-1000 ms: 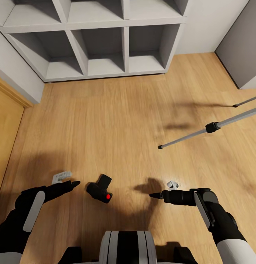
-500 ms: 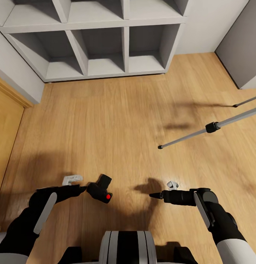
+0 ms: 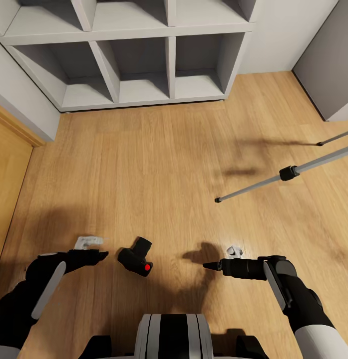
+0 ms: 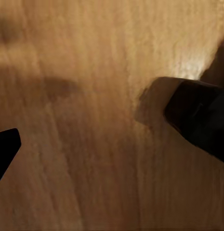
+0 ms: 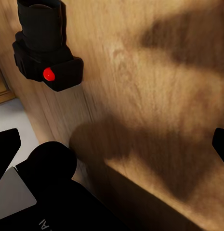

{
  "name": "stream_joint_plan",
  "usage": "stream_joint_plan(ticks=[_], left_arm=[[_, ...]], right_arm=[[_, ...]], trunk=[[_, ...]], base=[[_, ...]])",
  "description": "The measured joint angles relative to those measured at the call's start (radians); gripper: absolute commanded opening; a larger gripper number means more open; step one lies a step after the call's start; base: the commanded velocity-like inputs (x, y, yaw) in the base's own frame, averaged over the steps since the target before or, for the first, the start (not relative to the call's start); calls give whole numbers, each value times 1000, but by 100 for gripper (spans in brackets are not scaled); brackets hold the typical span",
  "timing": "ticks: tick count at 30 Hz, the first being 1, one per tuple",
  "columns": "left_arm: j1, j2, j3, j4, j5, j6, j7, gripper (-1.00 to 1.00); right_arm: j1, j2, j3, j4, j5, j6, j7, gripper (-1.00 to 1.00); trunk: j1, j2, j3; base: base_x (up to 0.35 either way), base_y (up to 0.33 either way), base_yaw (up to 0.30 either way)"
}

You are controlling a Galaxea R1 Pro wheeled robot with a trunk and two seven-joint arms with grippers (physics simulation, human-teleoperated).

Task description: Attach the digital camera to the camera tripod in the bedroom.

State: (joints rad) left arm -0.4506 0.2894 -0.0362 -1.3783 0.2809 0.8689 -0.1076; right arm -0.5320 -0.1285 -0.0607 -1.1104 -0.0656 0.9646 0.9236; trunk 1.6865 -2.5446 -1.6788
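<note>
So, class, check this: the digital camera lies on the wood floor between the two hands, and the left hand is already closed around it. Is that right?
Not quite. The digital camera does lie on the wood floor between the two hands, but the left hand is not closed around it. The head view shows a gap of bare floor between that hand's tip and the camera. The right hand is also clear of it.

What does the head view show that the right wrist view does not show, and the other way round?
Head view alone: the grey shelves, the tripod legs, and the right gripper from outside, pointing toward the camera.

Right wrist view alone: a close look at the camera's red button, and the dark fingers at the picture's edges, set wide apart.

Both share: the camera lying on the wood floor, part of the robot's own body, and the shadows.
</note>
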Motion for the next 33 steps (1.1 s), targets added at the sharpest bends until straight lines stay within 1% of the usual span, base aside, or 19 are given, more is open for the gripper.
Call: stream_joint_plan(ticks=[1, 2, 3, 4, 6, 7, 9, 10, 11, 12, 13, 14, 15, 17, 18, 21, 23, 27, 33], left_arm=[[0, 9, -5, 0, -2, -4, -27, 100], [0, 32, -21, 0, -12, -14, -89, 100], [0, 45, -31, 0, -19, -24, -125, 100], [0, 72, -51, 1, -36, -53, -200, 100], [0, 99, -66, 4, -52, -101, -282, 100], [0, 119, -75, 8, -65, -165, -363, 100], [0, 133, -80, 12, -76, -244, -446, 100], [0, 144, -83, 17, -83, -331, -519, 100], [0, 148, -83, 21, -85, -378, -553, 100], [0, 155, -83, 33, -87, -463, -610, 100], [0, 157, -81, 41, -87, -503, -636, 100], [0, 159, -68, 72, -87, -585, -686, 100], [0, 158, -60, 84, -86, -606, -697, 100], [0, 152, -30, 118, -86, -641, -715, 100], [0, 146, -6, 140, -84, -652, -722, 100], [0, 140, 36, 178, -80, -661, -732, 100], [0, 136, 55, 188, -82, -671, -737, 100], [0, 131, 69, 195, -91, -676, -735, 100], [0, 134, 78, 217, -88, -668, -733, 100]], right_arm=[[0, 0, 0, 0, 0, 0, 0, 100], [0, 1, 1, 0, 0, 0, 0, 100], [0, 0, 1, 0, 0, 0, 0, 100], [0, 1, 1, 0, 0, 0, 0, 100], [0, 1, 0, 0, 0, 0, 0, 100], [0, 1, 1, 0, 0, 0, 0, 100], [0, 1, 1, 0, 0, 0, 0, 100], [0, 1, 1, 0, 0, 0, 0, 100], [0, 1, 1, 1, 0, 0, 0, 100], [0, 1, 1, 1, 0, 0, 0, 100], [0, 1, 1, 1, 0, 0, -1, 100], [0, 1, 1, 1, 0, 0, 0, 100], [0, 1, 1, 1, 1, 0, 0, 100], [0, 1, 1, 2, 1, 0, 0, 100], [0, 1, 2, 2, 1, 0, 0, 100], [0, 1, 2, 3, 1, -1, -1, 100], [0, 1, 2, 4, 1, -2, -1, 100], [0, 1, 2, 6, 1, -5, -2, 100], [0, 1, 2, 8, 2, -8, -4, 100]], trunk=[[0, 0, 0], [0, 0, 0], [0, 0, 0], [0, 0, 0], [0, 0, 0], [0, 0, 0], [0, 0, 0], [0, 0, 0], [0, 0, 0], [0, 0, 0], [0, 0, 0], [0, 0, 0], [0, 0, 0], [0, 0, 0], [0, 0, 0], [0, 0, 0], [0, 0, 0], [0, 0, 0], [0, 0, 0]], base=[[0, 0, 0], [0, 0, 0], [0, 0, 0], [0, 0, 0], [0, 0, 0], [0, 0, 0], [0, 0, 0], [0, 0, 0], [0, 0, 0], [0, 0, 0], [0, 0, 0], [0, 0, 0], [0, 0, 0], [0, 0, 0], [0, 0, 0], [0, 0, 0], [0, 0, 0], [0, 0, 0], [0, 0, 0]])
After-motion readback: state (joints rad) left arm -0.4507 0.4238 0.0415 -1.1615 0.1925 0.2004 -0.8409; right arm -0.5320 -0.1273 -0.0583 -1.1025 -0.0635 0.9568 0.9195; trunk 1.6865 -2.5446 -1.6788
